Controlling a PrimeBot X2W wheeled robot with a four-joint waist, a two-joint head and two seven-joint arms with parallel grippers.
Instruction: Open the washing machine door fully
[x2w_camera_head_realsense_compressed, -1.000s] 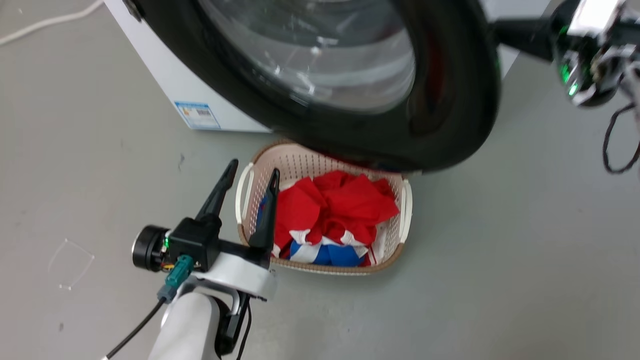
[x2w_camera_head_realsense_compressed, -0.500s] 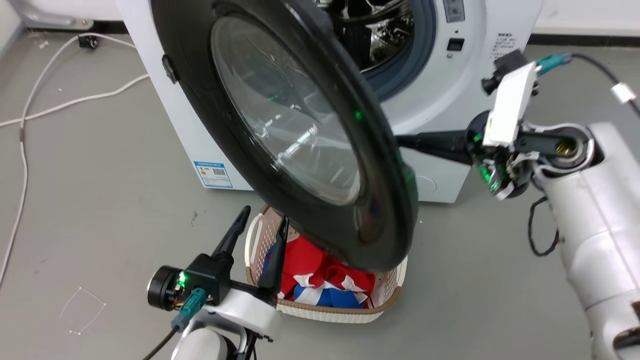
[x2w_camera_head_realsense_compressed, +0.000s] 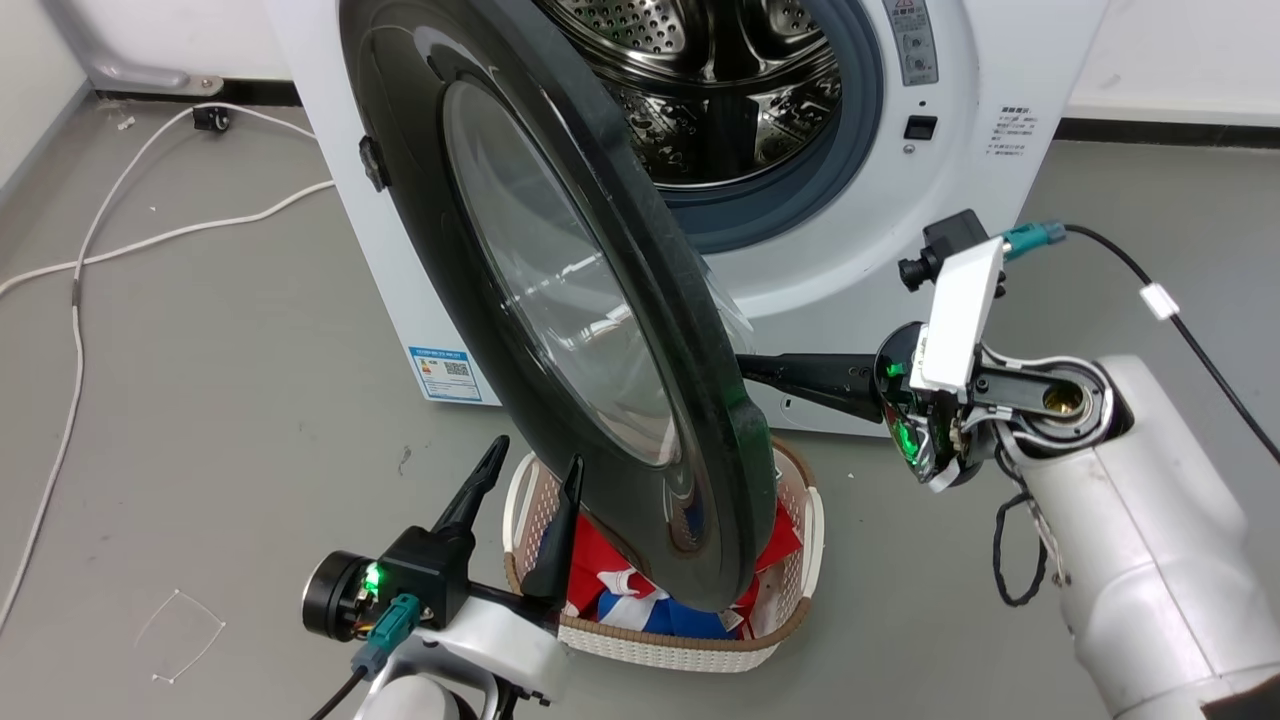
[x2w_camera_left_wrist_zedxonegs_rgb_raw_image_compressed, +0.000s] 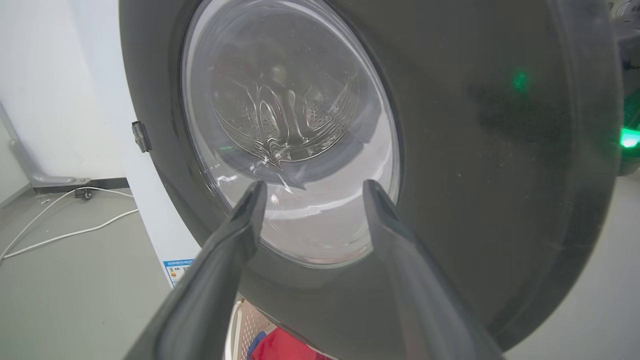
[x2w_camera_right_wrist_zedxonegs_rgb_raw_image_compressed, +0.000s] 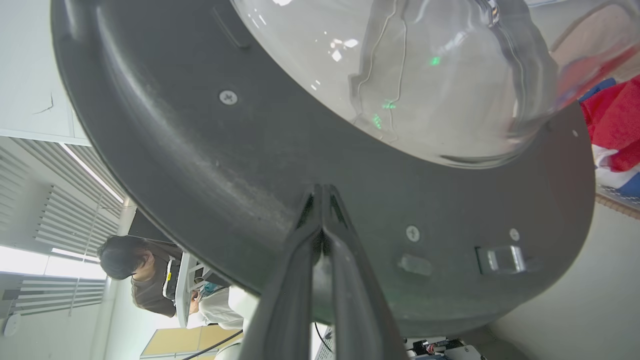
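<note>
The washing machine door (x2w_camera_head_realsense_compressed: 560, 300), glossy black around a bulging glass window, stands swung out from the white machine (x2w_camera_head_realsense_compressed: 960, 120), its edge nearly toward me. My right gripper (x2w_camera_head_realsense_compressed: 750, 368) is shut with nothing in it, and its joined tips press on the door's inner rim (x2w_camera_right_wrist_zedxonegs_rgb_raw_image_compressed: 200, 150); the right wrist view has the right gripper (x2w_camera_right_wrist_zedxonegs_rgb_raw_image_compressed: 320, 192) just below the glass bowl. Low in front of the door's outer face (x2w_camera_left_wrist_zedxonegs_rgb_raw_image_compressed: 500, 150), my left gripper (x2w_camera_head_realsense_compressed: 535, 458) stands open, apart from it. In the left wrist view the left gripper (x2w_camera_left_wrist_zedxonegs_rgb_raw_image_compressed: 315, 187) points at the window.
A beige laundry basket (x2w_camera_head_realsense_compressed: 800, 610) with red, white and blue clothes sits on the floor under the door's lower edge. The steel drum opening (x2w_camera_head_realsense_compressed: 700, 90) shows behind. White cables (x2w_camera_head_realsense_compressed: 70, 330) trail at the left. A person (x2w_camera_right_wrist_zedxonegs_rgb_raw_image_compressed: 135, 272) sits beyond the door.
The head camera has risen, so the whole picture shifted. The door has turned more edge-on, further from the drum opening, with the shut right gripper following behind it. The left gripper stays open.
</note>
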